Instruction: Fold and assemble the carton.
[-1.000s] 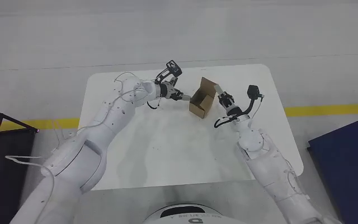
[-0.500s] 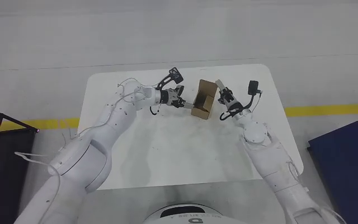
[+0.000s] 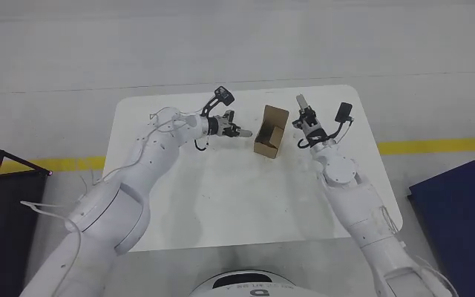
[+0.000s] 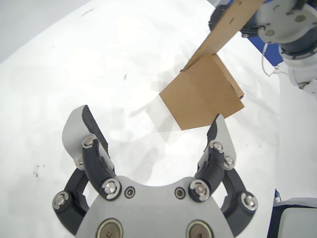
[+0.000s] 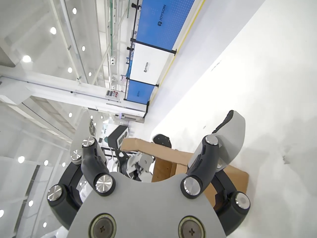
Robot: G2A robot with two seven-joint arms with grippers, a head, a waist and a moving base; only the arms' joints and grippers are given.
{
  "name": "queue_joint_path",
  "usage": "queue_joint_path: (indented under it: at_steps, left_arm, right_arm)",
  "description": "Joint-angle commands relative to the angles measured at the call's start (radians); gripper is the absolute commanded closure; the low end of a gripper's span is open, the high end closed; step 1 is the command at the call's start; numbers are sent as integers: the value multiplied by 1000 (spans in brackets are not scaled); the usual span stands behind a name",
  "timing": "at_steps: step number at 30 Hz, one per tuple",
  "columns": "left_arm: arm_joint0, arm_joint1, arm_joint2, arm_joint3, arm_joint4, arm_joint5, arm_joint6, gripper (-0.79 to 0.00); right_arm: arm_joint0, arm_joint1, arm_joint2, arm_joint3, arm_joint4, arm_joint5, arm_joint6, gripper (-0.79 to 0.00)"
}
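Left hand (image 4: pixel 151 115): fingers apart, empty — just short of the carton (image 4: pixel 203 100).
Right hand (image 5: pixel 158 117): fingers apart, empty, at the carton's far side.
Carton: on the worktop (image 3: pixel 223 208) between both hands, partly squared, one flap upright.
Progress: seemingly midway — flaps not yet folded shut.

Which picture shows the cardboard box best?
The left wrist view: the box is close and clear there, with its flap standing up. The top view shows it whole but far off. The right wrist view has it half hidden behind that arm's fingers.
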Motion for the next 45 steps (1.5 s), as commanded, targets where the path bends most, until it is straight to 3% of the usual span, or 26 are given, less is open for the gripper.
queue_joint_path:
  at_steps: [1,4,14,19,22,29,39,45]
  left_arm:
    - [2,-3,-1,4,-5,-5,-1,-785]
    - [4,-2,-10,28,-11,-21,16,-785]
    - [21,31,-44,89,0,-105,78,-785]
    - [29,50,-57,73,21,-127,102,-785]
    - [35,59,-60,44,37,-135,93,-785]
    - [57,73,-63,-49,44,-165,10,-785]
    - [110,104,-66,-224,-23,-165,-159,-785]
    - [135,133,-94,-298,-79,-159,-227,-785]
  right_arm:
    - [23,-4,-11,27,10,-5,23,-785]
    - [50,-11,-24,56,49,-8,95,-785]
    - [142,-11,-25,182,285,92,606,-785]
    - [179,-10,-38,237,322,109,794,-785]
    - [189,-9,-40,250,307,96,802,-785]
    - [142,17,40,159,222,66,701,-785]
    - [-79,75,189,-166,15,165,693,-785]
    - [-191,94,213,-275,-78,115,743,-785]
